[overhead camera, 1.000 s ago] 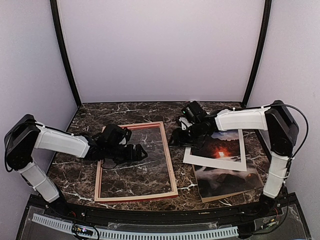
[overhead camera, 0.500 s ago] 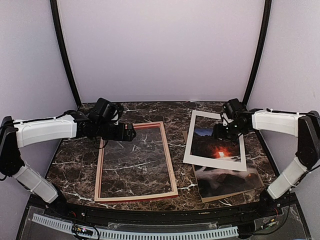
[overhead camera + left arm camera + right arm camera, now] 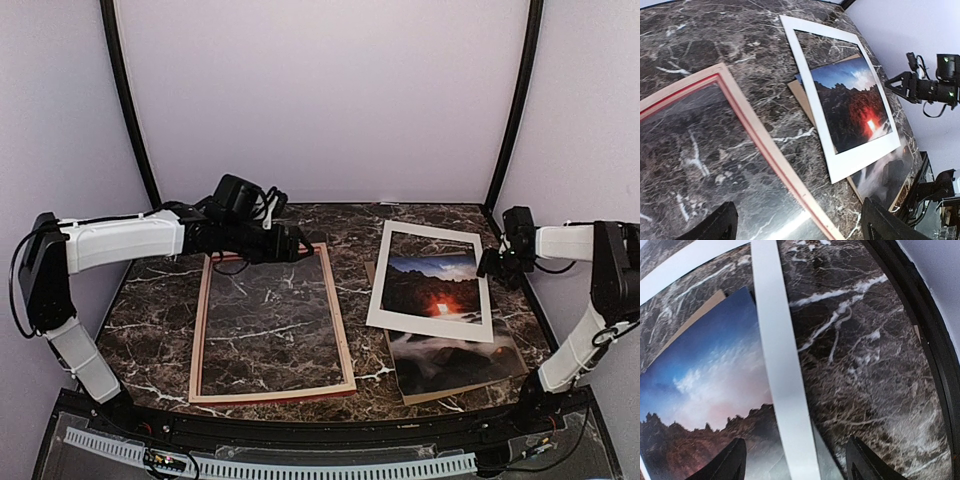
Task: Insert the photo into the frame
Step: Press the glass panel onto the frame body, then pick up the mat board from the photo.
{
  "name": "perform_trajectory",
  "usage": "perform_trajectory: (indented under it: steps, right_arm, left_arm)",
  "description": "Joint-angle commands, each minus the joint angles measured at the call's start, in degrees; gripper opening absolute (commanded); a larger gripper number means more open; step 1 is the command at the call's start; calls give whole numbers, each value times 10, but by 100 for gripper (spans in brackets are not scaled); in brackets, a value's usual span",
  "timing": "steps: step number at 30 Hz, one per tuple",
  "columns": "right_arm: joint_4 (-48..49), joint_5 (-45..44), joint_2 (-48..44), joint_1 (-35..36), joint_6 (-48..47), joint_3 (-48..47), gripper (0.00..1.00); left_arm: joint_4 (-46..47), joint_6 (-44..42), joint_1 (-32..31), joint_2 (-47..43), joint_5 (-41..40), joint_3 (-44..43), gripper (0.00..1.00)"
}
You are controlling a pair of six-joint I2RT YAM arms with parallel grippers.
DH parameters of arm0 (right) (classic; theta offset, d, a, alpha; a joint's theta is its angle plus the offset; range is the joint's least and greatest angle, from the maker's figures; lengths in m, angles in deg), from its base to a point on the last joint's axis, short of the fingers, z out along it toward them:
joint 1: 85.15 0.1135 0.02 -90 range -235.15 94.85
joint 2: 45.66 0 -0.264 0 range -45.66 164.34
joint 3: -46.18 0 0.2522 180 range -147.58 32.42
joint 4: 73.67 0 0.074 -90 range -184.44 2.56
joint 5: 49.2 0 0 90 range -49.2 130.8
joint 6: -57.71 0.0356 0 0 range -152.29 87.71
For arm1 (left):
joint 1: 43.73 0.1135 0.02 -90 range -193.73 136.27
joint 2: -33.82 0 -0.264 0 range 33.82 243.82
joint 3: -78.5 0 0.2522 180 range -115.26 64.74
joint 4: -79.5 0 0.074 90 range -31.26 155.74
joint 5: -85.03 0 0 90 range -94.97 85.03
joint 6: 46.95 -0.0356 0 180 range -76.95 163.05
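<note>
The table (image 3: 400, 225) is seen as dark, polished, white-veined marble, the frame (image 3: 343, 340) as pale bare wood with a red-painted lip round a reflective pane (image 3: 270, 320), the photo (image 3: 440, 290) as glossy paper, the mat (image 3: 378, 290) as matt white card.

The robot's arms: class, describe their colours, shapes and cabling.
The left arm and right arm have white boxy link shells, black joints and thin black cables looping alongside. The left tool and right tool are black, each with two dark fingers.
</note>
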Motion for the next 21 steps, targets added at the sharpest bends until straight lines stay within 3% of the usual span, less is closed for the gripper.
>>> perform_trajectory:
  steps: [1,12,21]
  right_arm:
    - [43,5,57,-21,-11,-48,67]
    - [54,45,153,-33,-27,-114,59]
    - [66,62,143,-43,-29,-87,29]
  left_arm:
    - [3,-8,-33,47,33,-58,88]
    - [26,-12,-74,198,46,-171,89]
    - [34,-15,-83,258,40,-218,89]
